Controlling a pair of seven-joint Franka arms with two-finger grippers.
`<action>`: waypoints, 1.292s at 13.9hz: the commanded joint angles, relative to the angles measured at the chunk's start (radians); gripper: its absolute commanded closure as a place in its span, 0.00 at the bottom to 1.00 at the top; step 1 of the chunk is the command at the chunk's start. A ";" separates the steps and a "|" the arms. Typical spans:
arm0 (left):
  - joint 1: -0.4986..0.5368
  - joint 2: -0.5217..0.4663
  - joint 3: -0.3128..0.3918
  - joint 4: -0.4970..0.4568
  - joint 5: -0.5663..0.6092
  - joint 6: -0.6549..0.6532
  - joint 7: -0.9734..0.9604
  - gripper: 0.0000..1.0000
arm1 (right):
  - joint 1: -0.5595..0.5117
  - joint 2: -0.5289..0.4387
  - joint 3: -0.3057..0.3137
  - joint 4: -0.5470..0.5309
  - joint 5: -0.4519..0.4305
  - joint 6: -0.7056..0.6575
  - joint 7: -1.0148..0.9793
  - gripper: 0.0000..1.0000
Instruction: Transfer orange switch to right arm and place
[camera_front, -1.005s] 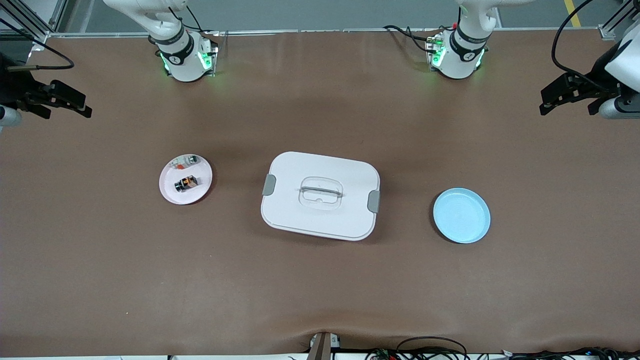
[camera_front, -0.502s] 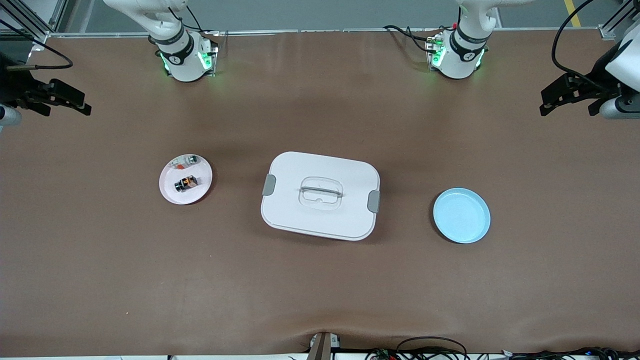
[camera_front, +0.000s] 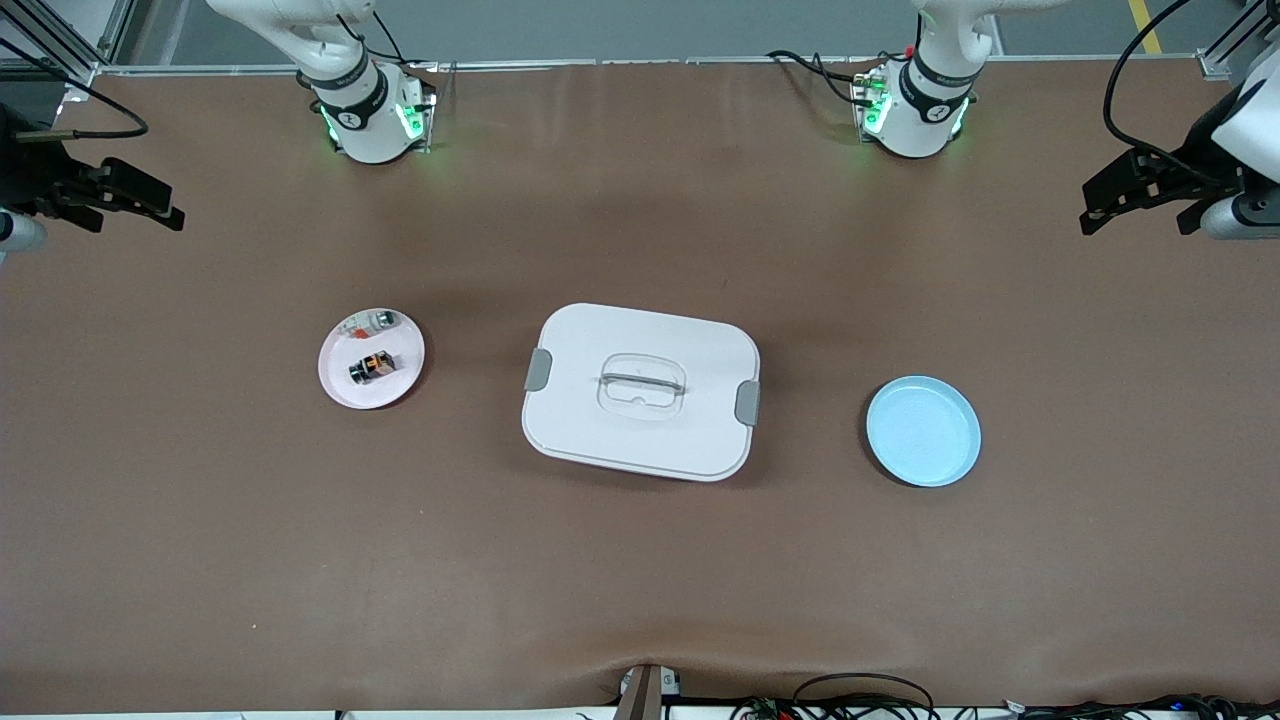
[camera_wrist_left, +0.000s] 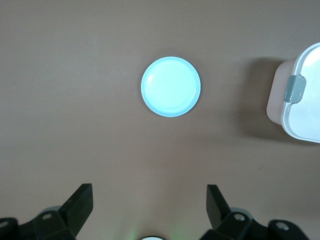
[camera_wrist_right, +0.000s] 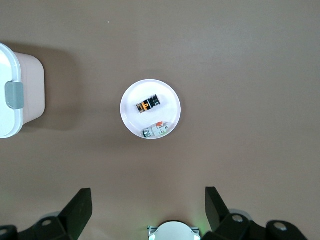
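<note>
The orange switch (camera_front: 369, 366) (camera_wrist_right: 148, 104), a tiny black block with an orange face, lies on a small white plate (camera_front: 337, 386) (camera_wrist_right: 128, 119) toward the right arm's end of the table. A pale whitish part (camera_front: 373, 322) (camera_wrist_right: 157, 130) shares that plate. My right gripper (camera_front: 135, 222) (camera_wrist_right: 148, 195) hangs open and empty high over the table's edge at the right arm's end. My left gripper (camera_front: 1135, 215) (camera_wrist_left: 149, 192) hangs open and empty high over the left arm's end. Neither touches anything.
A white lidded box (camera_front: 641, 391) with grey latches and a clear handle sits mid-table. A light blue plate (camera_front: 923, 431) (camera_wrist_left: 171, 86) lies bare toward the left arm's end. Both arm bases stand along the table edge farthest from the front camera. Cables run along the nearest edge.
</note>
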 joint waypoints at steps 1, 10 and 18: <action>0.005 0.006 -0.005 0.011 -0.008 0.005 0.020 0.00 | -0.006 0.007 0.013 0.013 -0.010 -0.005 0.001 0.00; 0.007 0.006 -0.007 0.011 -0.009 0.011 0.020 0.00 | -0.002 0.002 0.016 0.013 -0.051 0.071 0.001 0.00; 0.004 0.006 -0.007 0.011 -0.008 0.013 0.021 0.00 | -0.002 -0.001 0.017 0.013 -0.065 0.127 0.002 0.00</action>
